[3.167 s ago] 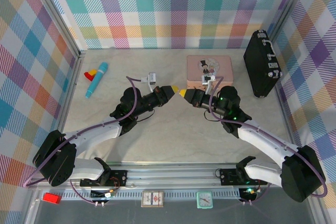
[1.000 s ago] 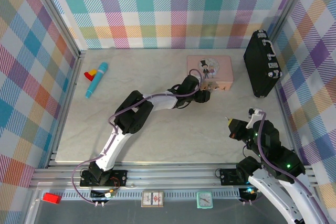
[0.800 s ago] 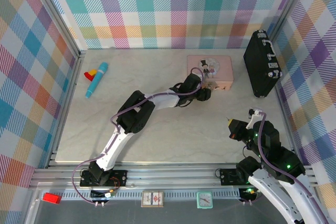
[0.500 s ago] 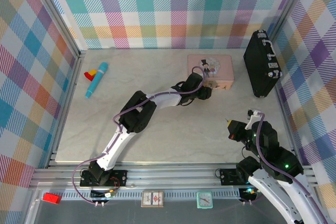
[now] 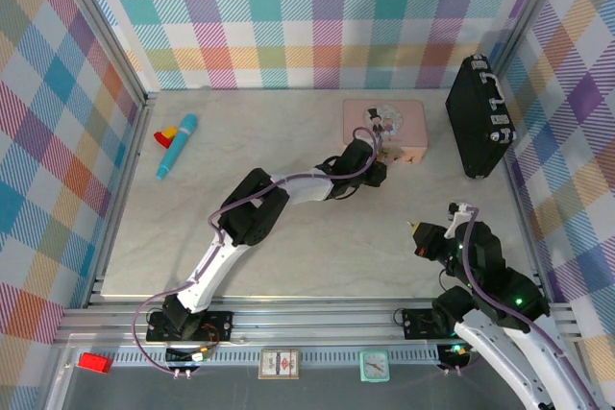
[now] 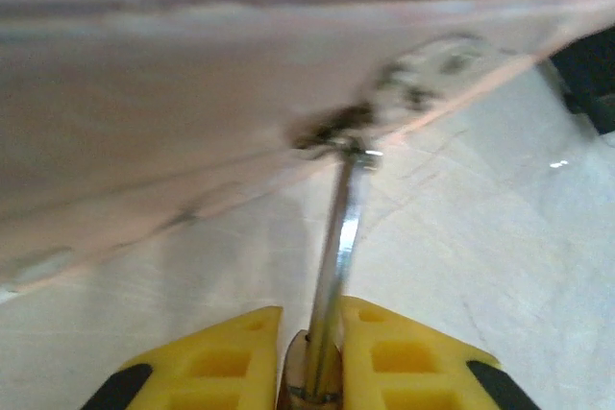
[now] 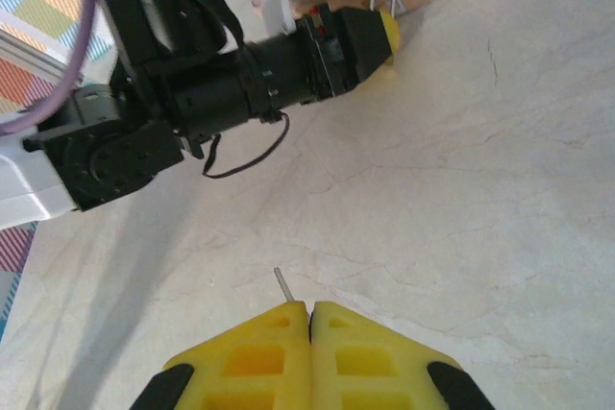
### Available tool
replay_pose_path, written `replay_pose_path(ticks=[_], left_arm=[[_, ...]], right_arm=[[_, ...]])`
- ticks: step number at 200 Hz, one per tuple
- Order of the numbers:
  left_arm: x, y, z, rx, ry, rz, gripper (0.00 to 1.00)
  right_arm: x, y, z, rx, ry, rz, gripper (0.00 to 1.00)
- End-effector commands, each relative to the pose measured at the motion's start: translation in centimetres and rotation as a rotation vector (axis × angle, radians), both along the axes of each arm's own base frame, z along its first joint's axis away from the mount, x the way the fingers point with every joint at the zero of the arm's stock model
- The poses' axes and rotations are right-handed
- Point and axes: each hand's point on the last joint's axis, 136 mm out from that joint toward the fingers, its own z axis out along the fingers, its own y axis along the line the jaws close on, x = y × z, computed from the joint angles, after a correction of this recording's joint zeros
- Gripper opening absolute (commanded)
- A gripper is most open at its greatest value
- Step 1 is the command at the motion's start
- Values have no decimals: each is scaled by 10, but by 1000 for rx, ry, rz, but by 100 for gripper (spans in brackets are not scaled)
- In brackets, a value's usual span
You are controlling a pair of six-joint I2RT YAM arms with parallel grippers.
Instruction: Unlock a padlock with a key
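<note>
In the left wrist view, my left gripper (image 6: 312,333) is shut on the brass padlock (image 6: 303,372). The padlock's silvery shackle (image 6: 344,208) runs up to the latch at the front edge of the pink tin (image 6: 192,74). From above, the left gripper (image 5: 380,166) is pressed against the tin's (image 5: 396,120) front side. My right gripper (image 7: 310,309) is shut on the key. Only the key's thin metal tip (image 7: 282,282) sticks out past the yellow fingers. That gripper (image 5: 415,230) hovers over the table near the right, well apart from the tin.
A black case (image 5: 478,117) stands against the right wall. A blue pen (image 5: 177,146) and a small red-and-yellow piece (image 5: 166,132) lie at the far left. The left arm (image 7: 192,93) stretches across the middle toward the tin.
Earlier the two grippers met at mid-table. Since then the left has gone to the tin and the right has drawn back to the near right. In the last second both shifted only slightly.
</note>
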Motion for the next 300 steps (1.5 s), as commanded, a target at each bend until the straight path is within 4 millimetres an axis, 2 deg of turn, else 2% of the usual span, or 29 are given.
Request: replay_pose_path(ticks=[1, 67, 133, 176, 207, 246, 263, 300], left_arm=[[7, 22, 12, -10, 10, 101, 12], [2, 33, 37, -112, 20, 151, 2], [0, 57, 51, -213, 79, 204, 0], [-3, 94, 48, -288, 193, 333, 0], [-10, 117, 43, -321, 270, 427, 0], [-21, 137, 42, -370, 330, 509, 0], [-26, 147, 41, -445, 352, 563, 0], [-34, 150, 43, -538, 405, 593, 0]], right_arm=[[4, 7, -4, 53, 16, -5, 0], [7, 16, -20, 88, 87, -5, 0], [15, 28, -37, 124, 161, -14, 0], [27, 53, -47, 217, 223, 20, 0], [38, 62, -54, 287, 275, -12, 0], [52, 74, -62, 408, 303, -53, 0], [59, 78, -61, 440, 304, -60, 0], [73, 90, -61, 505, 317, -69, 0]])
